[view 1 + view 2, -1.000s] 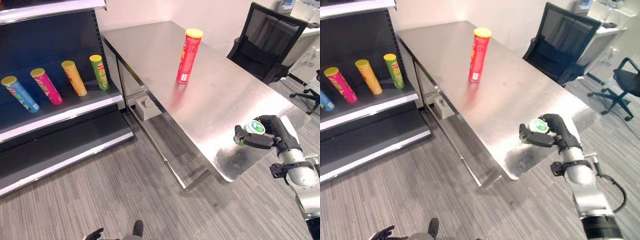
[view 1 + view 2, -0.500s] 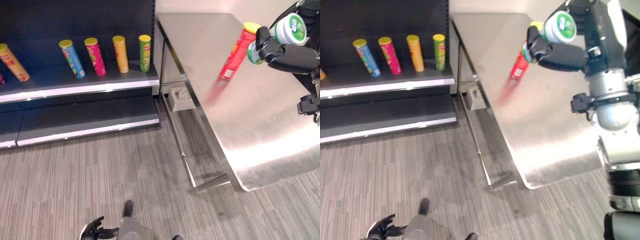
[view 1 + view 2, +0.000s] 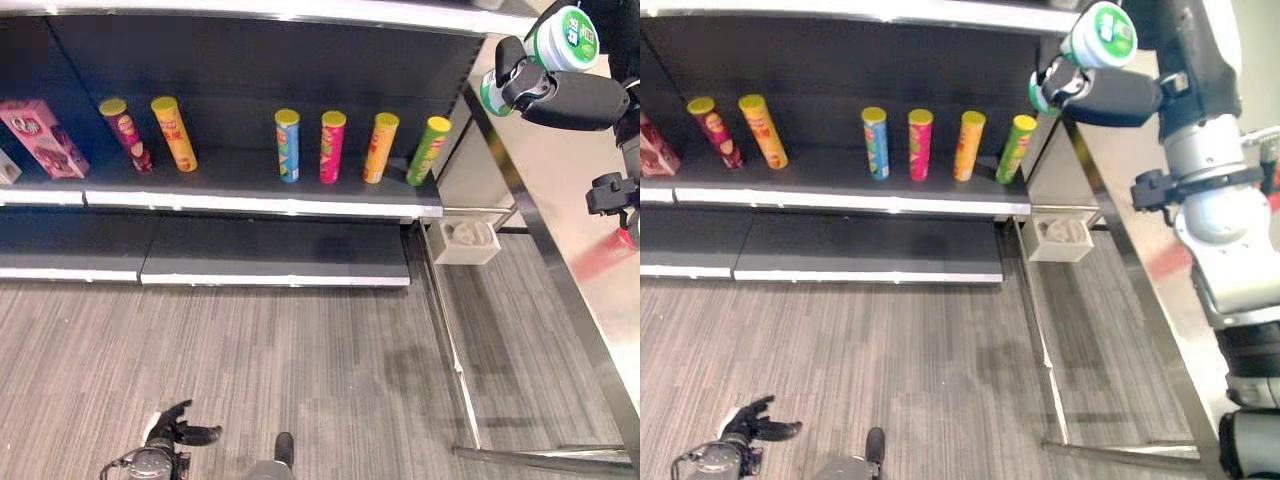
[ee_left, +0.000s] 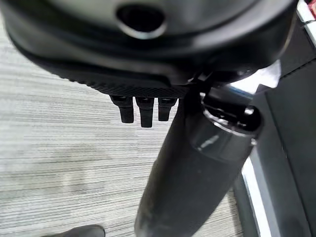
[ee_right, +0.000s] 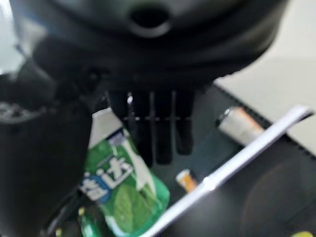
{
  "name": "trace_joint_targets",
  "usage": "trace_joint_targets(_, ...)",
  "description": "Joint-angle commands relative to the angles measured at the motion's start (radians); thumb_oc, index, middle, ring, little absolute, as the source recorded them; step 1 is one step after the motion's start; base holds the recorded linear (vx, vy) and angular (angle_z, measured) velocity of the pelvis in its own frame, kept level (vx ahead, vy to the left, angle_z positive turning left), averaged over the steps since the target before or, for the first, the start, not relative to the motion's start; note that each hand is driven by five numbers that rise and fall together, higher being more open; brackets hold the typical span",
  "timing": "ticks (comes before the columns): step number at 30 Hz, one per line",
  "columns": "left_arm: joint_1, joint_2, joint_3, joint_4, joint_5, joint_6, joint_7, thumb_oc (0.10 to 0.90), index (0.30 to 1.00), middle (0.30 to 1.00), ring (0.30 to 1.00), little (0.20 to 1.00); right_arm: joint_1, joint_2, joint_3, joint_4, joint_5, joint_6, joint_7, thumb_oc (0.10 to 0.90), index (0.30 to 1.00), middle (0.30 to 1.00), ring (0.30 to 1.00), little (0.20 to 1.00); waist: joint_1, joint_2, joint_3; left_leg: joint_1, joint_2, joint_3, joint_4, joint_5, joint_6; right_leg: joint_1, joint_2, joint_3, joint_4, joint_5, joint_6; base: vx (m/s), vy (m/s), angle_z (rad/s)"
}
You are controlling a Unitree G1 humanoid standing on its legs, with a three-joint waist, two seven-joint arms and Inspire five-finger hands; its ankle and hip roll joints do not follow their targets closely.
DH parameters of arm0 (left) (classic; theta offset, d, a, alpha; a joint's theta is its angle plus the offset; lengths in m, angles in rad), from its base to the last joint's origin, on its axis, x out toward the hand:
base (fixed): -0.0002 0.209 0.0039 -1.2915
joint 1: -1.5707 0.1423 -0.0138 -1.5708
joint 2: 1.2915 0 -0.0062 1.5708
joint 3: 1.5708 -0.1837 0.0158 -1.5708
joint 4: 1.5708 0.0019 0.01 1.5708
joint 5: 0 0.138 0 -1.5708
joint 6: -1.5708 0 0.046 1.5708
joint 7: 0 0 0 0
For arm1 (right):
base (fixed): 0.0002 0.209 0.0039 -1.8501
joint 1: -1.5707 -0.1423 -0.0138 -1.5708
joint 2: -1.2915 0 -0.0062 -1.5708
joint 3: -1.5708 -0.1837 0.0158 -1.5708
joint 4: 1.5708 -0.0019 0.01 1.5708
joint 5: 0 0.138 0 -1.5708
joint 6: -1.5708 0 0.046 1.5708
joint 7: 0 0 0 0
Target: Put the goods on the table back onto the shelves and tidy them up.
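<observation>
Grey striped floor in front of you, dark shelving beyond, steel table at 3 o'clock.

Your left hand hangs at 7 o'clock, fingers loosely spread, holding nothing. Your right hand, raised at 1 o'clock, has its fingers curled round the green-and-white bottle. Farther off, the shelf carries six tubes and, at 10 o'clock, a pink box.
</observation>
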Motion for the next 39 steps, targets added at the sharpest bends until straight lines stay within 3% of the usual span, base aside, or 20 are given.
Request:
trace_joint_targets(1, 0.057, 0.014, -0.032, -0.015, 0.007, -0.037, -0.004, 0.800, 0.900, 0.900, 0.900, 0.900, -0.214, -0.111, -0.033, 0.070, 0.070, -0.075, -0.074, 0.400, 0.300, 0.300, 0.300, 0.300, -0.012, -0.040, -0.056, 0.027, 0.007, -0.038, -0.023, -0.051, -0.130, -0.046, 0.109, 0.018, -0.217, 0.116, -0.010, 0.30, 0.033, 0.43)
trace_joint_targets(2, 0.055, 0.005, -0.027, -0.010, 0.010, -0.037, -0.010, 0.800, 0.900, 0.900, 0.900, 0.900, -0.220, -0.126, -0.022, 0.077, 0.069, -0.078, -0.075, 0.400, 0.300, 0.300, 0.300, 0.300, -0.031, -0.052, -0.046, 0.046, -0.014, -0.070, -0.023, -0.062, -0.128, -0.101, 0.163, 0.067, -0.279, 0.164, 0.004, 0.23, 0.028, 0.45)
trace_joint_targets(4, 0.055, 0.005, -0.027, -0.010, 0.010, -0.037, -0.010, 0.800, 0.900, 0.900, 0.900, 0.900, -0.218, -0.126, -0.024, 0.076, 0.069, -0.078, -0.075, 0.400, 0.300, 0.300, 0.300, 0.300, -0.032, -0.050, -0.048, 0.045, -0.012, -0.073, -0.023, -0.064, -0.128, -0.098, 0.166, 0.064, -0.284, 0.165, 0.004, 0.12, 0.010, 0.42)
trace_joint_targets(6, 0.038, -0.016, -0.048, -0.006, 0.026, -0.040, -0.011, 0.800, 0.900, 0.900, 0.900, 0.900, -0.240, -0.151, -0.028, 0.092, 0.087, -0.093, -0.081, 0.400, 0.300, 0.300, 0.300, 0.300, -0.049, -0.072, -0.047, 0.064, -0.043, -0.132, -0.023, -0.083, -0.122, -0.100, 0.192, 0.087, -0.358, 0.215, 0.005, 0.28, -0.030, 0.95)
trace_joint_targets(9, 0.043, -0.027, -0.054, -0.003, 0.033, -0.042, -0.011, 0.800, 0.900, 0.900, 0.900, 0.900, -0.258, -0.157, -0.018, 0.107, 0.090, -0.097, -0.082, 0.400, 0.300, 0.300, 0.300, 0.300, -0.053, -0.076, -0.064, 0.079, -0.043, -0.147, -0.023, -0.100, -0.126, -0.061, 0.197, 0.076, -0.380, 0.212, -0.005, 0.23, -0.088, 0.83)
trace_joint_targets(14, 0.055, -0.044, -0.071, -0.004, 0.020, -0.037, -0.014, 0.800, 0.900, 0.900, 0.900, 0.900, -0.343, -0.171, 0.053, 0.145, 0.107, -0.103, -0.082, 0.400, 0.300, 0.300, 0.300, 0.300, -0.051, -0.085, -0.095, 0.104, -0.004, -0.152, 0.018, -0.142, -0.155, -0.001, 0.205, 0.027, -0.385, 0.182, -0.019, 0.28, -0.164, 0.52)
trace_joint_targets(15, 0.065, -0.045, -0.064, -0.003, -0.006, -0.035, -0.009, 0.800, 0.900, 0.900, 0.900, 0.900, -0.370, -0.159, 0.090, 0.157, 0.101, -0.096, -0.074, 0.400, 0.300, 0.300, 0.300, 0.300, -0.042, -0.097, -0.092, 0.074, 0.006, -0.140, 0.152, -0.173, -0.185, 0.043, 0.206, 0.012, -0.385, 0.148, -0.041, 0.22, -0.213, 0.63)
trace_joint_targets(16, 0.066, -0.038, -0.066, -0.015, -0.012, -0.037, -0.009, 0.800, 0.900, 0.900, 0.900, 0.900, -0.433, -0.154, 0.137, 0.171, 0.103, -0.091, -0.072, 0.400, 0.300, 0.300, 0.300, 0.300, -0.026, -0.104, -0.063, -0.004, -0.001, -0.146, 0.337, -0.134, -0.214, 0.073, 0.207, 0.009, -0.385, 0.129, -0.063, 0.22, -0.244, 0.37)
trace_joint_targets(18, 0.064, -0.030, -0.069, -0.020, -0.012, -0.037, -0.006, 0.800, 0.900, 0.900, 0.900, 0.900, -0.507, -0.150, 0.192, 0.205, 0.113, -0.088, -0.076, 0.400, 0.300, 0.300, 0.300, 0.300, -0.010, -0.113, -0.037, -0.092, 0.002, -0.147, 0.502, -0.069, -0.238, 0.095, 0.206, 0.003, -0.385, 0.116, -0.081, 0.04, -0.128, 0.04)
trace_joint_targets(19, 0.065, -0.027, -0.070, -0.018, -0.014, -0.036, -0.004, 0.800, 0.900, 0.900, 0.900, 0.900, -0.528, -0.146, 0.219, 0.232, 0.121, -0.085, -0.074, 0.400, 0.300, 0.300, 0.300, 0.300, -0.006, -0.116, -0.032, -0.120, 0.020, -0.133, 0.525, -0.054, -0.234, 0.102, 0.207, -0.004, -0.385, 0.107, -0.082, 0.08, -0.082, 0.00)
trace_joint_targets(20, 0.068, -0.026, -0.067, -0.018, -0.019, -0.035, -0.004, 0.800, 0.900, 0.900, 0.900, 0.900, -0.549, -0.149, 0.243, 0.255, 0.127, -0.079, -0.071, 0.400, 0.300, 0.300, 0.300, 0.300, -0.001, -0.117, -0.030, -0.138, 0.043, -0.117, 0.508, -0.051, -0.226, 0.107, 0.204, -0.010, -0.385, 0.101, -0.079, 0.17, -0.022, 0.08)
trace_joint_targets(22, 0.084, -0.019, -0.061, -0.002, -0.017, -0.028, -0.006, 0.800, 0.900, 0.900, 0.900, 0.900, -0.587, -0.141, 0.294, 0.280, 0.128, -0.065, -0.064, 0.400, 0.300, 0.300, 0.300, 0.300, 0.010, -0.117, -0.040, -0.148, 0.087, -0.113, 0.322, -0.064, -0.209, 0.114, 0.195, 0.001, -0.385, 0.088, -0.061, 0.21, 0.069, 0.06)
trace_joint_targets(24, 0.109, -0.014, -0.058, 0.009, -0.020, -0.031, -0.001, 0.800, 0.900, 0.900, 0.900, 0.900, -0.611, -0.130, 0.329, 0.325, 0.114, -0.044, -0.053, 0.400, 0.300, 0.300, 0.300, 0.300, 0.026, -0.088, -0.062, -0.110, 0.120, -0.164, 0.096, 0.000, -0.218, 0.120, 0.208, 0.034, -0.385, 0.062, -0.057, 0.21, 0.149, -0.39)
trace_joint_targets(26, 0.121, -0.026, -0.058, 0.016, -0.017, -0.029, -0.002, 0.800, 0.900, 0.900, 0.900, 0.900, -0.599, -0.107, 0.327, 0.314, 0.127, -0.050, -0.051, 0.400, 0.300, 0.300, 0.300, 0.300, 0.014, -0.066, -0.103, -0.028, 0.101, -0.152, -0.005, 0.014, -0.217, 0.140, 0.197, 0.045, -0.385, 0.068, -0.047, 0.29, 0.313, -0.95)
trace_joint_targets(28, 0.124, -0.027, -0.060, 0.032, 0.002, -0.028, -0.005, 0.800, 0.900, 0.900, 0.900, 0.900, -0.586, -0.100, 0.335, 0.309, 0.117, -0.040, -0.036, 0.400, 0.300, 0.300, 0.300, 0.300, 0.011, -0.061, -0.122, 0.005, 0.088, -0.125, -0.023, 0.000, -0.211, 0.144, 0.177, 0.055, -0.385, 0.077, -0.035, 0.18, 0.283, -0.36)
trace_joint_targets(31, 0.124, -0.031, -0.056, 0.030, 0.001, -0.034, 0.001, 0.800, 0.900, 0.900, 0.900, 0.900, -0.559, -0.107, 0.341, 0.288, 0.126, -0.040, -0.011, 0.400, 0.300, 0.300, 0.300, 0.300, 0.013, -0.074, -0.127, 0.020, 0.073, -0.096, -0.023, -0.023, -0.197, 0.140, 0.155, 0.063, -0.385, 0.090, -0.016, 0.05, 0.157, -0.15)
trace_joint_targets(39, 0.127, -0.036, -0.064, 0.019, 0.008, -0.037, -0.007, 0.800, 0.900, 0.900, 0.900, 0.900, -0.529, -0.128, 0.377, 0.279, 0.138, -0.033, 0.033, 0.400, 0.300, 0.300, 0.300, 0.300, 0.005, -0.088, -0.124, 0.026, 0.069, -0.076, -0.023, -0.037, -0.189, 0.132, 0.141, 0.064, -0.385, 0.102, -0.001, 0.00, 0.032, -0.07)
